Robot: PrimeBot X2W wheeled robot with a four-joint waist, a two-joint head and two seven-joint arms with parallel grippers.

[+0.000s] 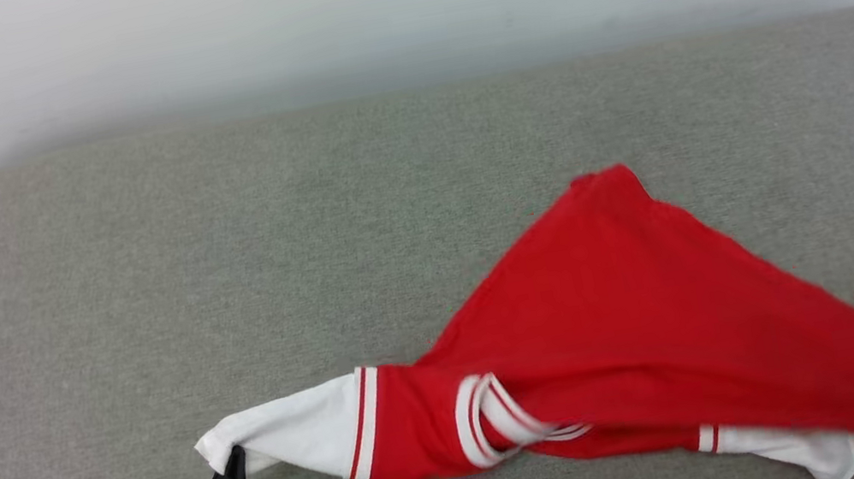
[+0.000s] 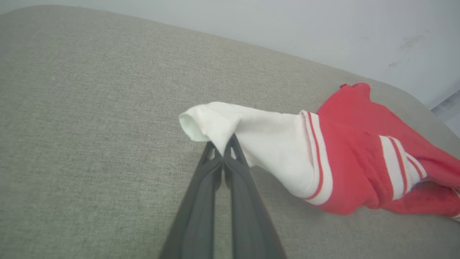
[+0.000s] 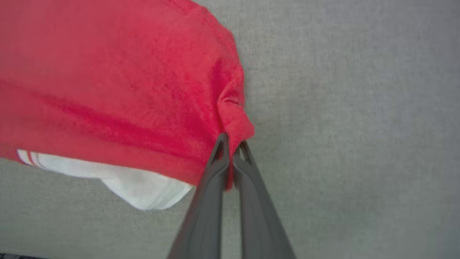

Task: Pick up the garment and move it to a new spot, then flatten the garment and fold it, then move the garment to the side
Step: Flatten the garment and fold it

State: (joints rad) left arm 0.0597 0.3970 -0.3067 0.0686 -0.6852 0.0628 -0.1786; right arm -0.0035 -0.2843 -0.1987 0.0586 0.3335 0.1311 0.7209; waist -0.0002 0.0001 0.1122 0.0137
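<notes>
Now, garment (image 1: 624,328) in left claw (image 2: 222,144)

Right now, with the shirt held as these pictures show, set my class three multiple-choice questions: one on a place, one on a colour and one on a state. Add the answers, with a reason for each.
1. Where does the left gripper grip the garment?
A. On a white sleeve
B. At the collar
C. In the middle of the red body

2. What colour is the padded surface under the garment?
A. Blue
B. Grey-green
C. Brown

3. How is the right gripper?
A. Open above the cloth
B. Shut on a red corner of the garment
C. Shut on nothing

Answers:
1 A: the left wrist view shows it pinching white sleeve cloth.
2 B: the woven cover looks grey-green in all three views.
3 B: the right wrist view shows red cloth bunched where it has closed.
</notes>
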